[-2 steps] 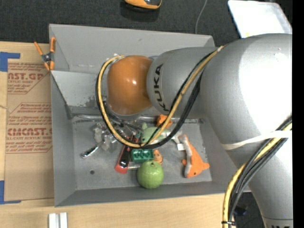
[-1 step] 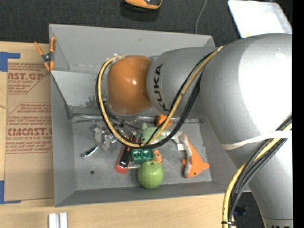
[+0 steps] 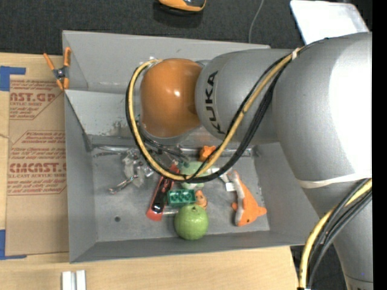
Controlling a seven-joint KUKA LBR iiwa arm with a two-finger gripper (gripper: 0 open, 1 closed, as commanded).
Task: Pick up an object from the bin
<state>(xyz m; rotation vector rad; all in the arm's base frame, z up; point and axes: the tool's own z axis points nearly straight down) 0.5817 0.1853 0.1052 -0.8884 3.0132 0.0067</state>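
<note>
Closest up, my silver arm [image 3: 314,101] reaches in from the right, its orange cover [image 3: 169,95] hanging over the middle of the bin [image 3: 109,222]. Whether my gripper, beneath that cover, is spread or closed I cannot tell. At the cover's lower edge lie a green block [image 3: 181,197], a red-and-black pen [image 3: 158,199] and, by the near wall, a green apple [image 3: 191,222]. An orange toy [image 3: 245,209] lies to their right.
</note>
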